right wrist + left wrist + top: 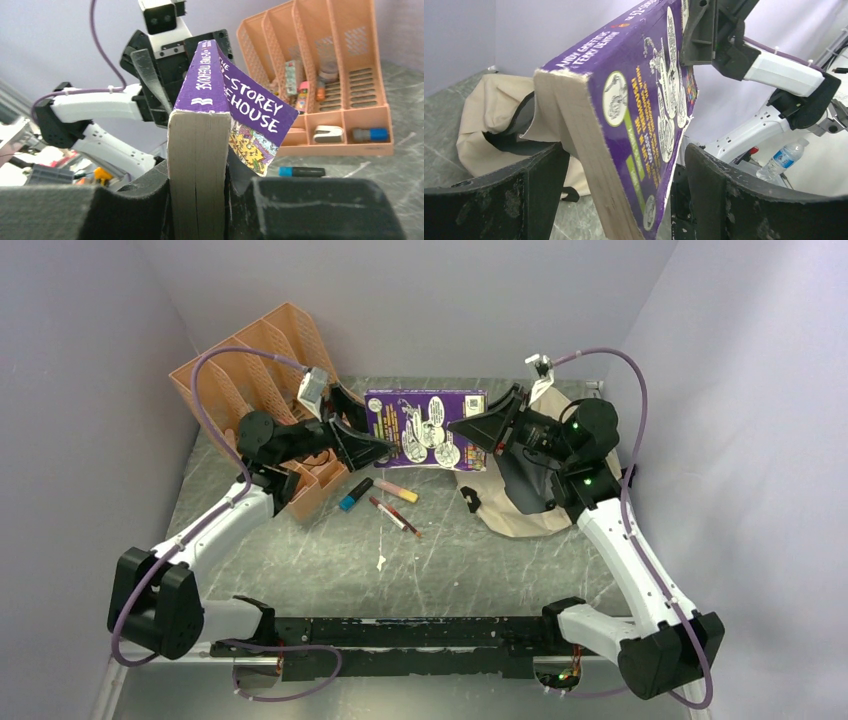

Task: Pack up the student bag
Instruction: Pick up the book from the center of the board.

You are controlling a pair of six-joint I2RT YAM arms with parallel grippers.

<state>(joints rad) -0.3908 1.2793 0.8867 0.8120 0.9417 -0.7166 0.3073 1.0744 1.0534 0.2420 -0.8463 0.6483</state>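
Note:
A thick purple paperback book (425,428) hangs in the air between both arms. My right gripper (470,428) is shut on its right end; in the right wrist view the pads press both sides of the page block (200,145). My left gripper (375,445) is open around the book's left end (634,100), with a gap showing on each side of it. The student bag (520,523), beige with a dark open mouth, lies on the table under the right arm. It also shows behind the book in the left wrist view, the bag (489,115) slumped on its side.
An orange file organizer (250,370) stands at the back left, with small stationery in its front trays (330,135). A blue-capped marker (355,494), a yellow pen (397,490) and a red pen (395,515) lie on the table below the book. Purple walls enclose three sides.

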